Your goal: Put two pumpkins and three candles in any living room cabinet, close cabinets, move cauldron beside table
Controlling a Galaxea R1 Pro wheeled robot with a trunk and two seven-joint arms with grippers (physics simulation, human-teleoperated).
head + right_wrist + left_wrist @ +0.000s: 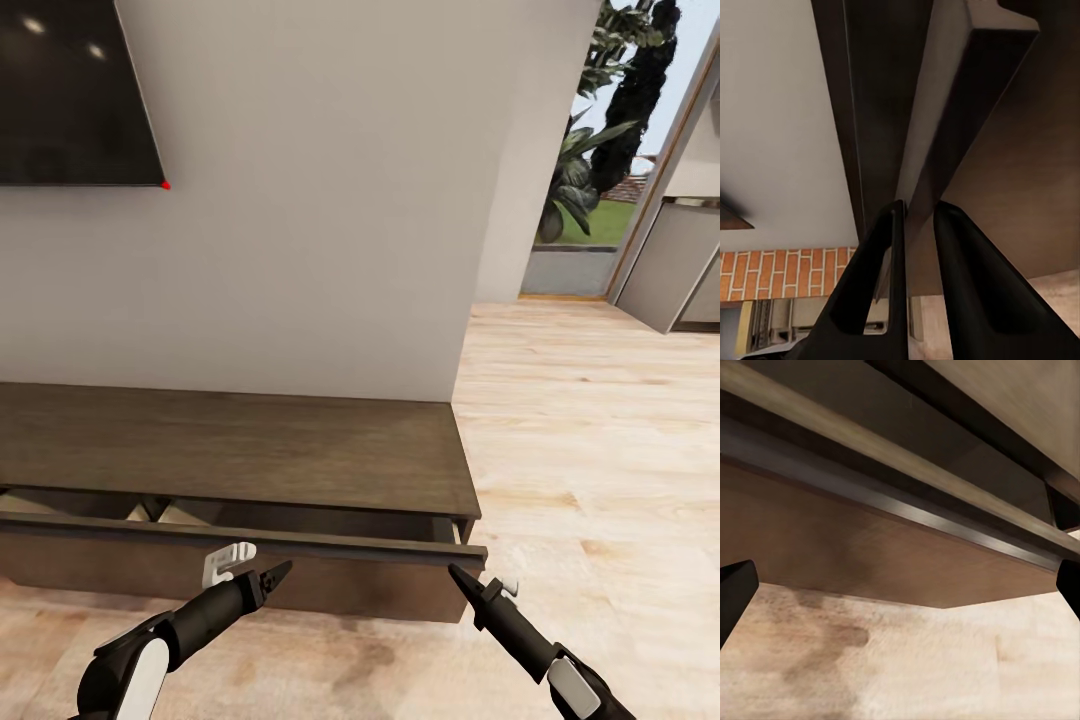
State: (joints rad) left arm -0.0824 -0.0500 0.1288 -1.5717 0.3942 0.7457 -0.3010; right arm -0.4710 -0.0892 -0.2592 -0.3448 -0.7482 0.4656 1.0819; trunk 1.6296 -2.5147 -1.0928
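Both arms reach toward the partly open top drawer of the cabinet (240,450).

The long dark-brown cabinet stands against the white wall (320,200) under the black TV (70,90), on the light wood floor (590,430). Its top drawer (250,538) is pulled out a little, showing pale insides. The left gripper (268,580) hangs just before the drawer front, fingers (735,592) spread wide. The right gripper (916,214) sits at the drawer's right end, fingers (881,255) narrow, with the drawer front's edge between their tips; whether they clamp it, I cannot tell.
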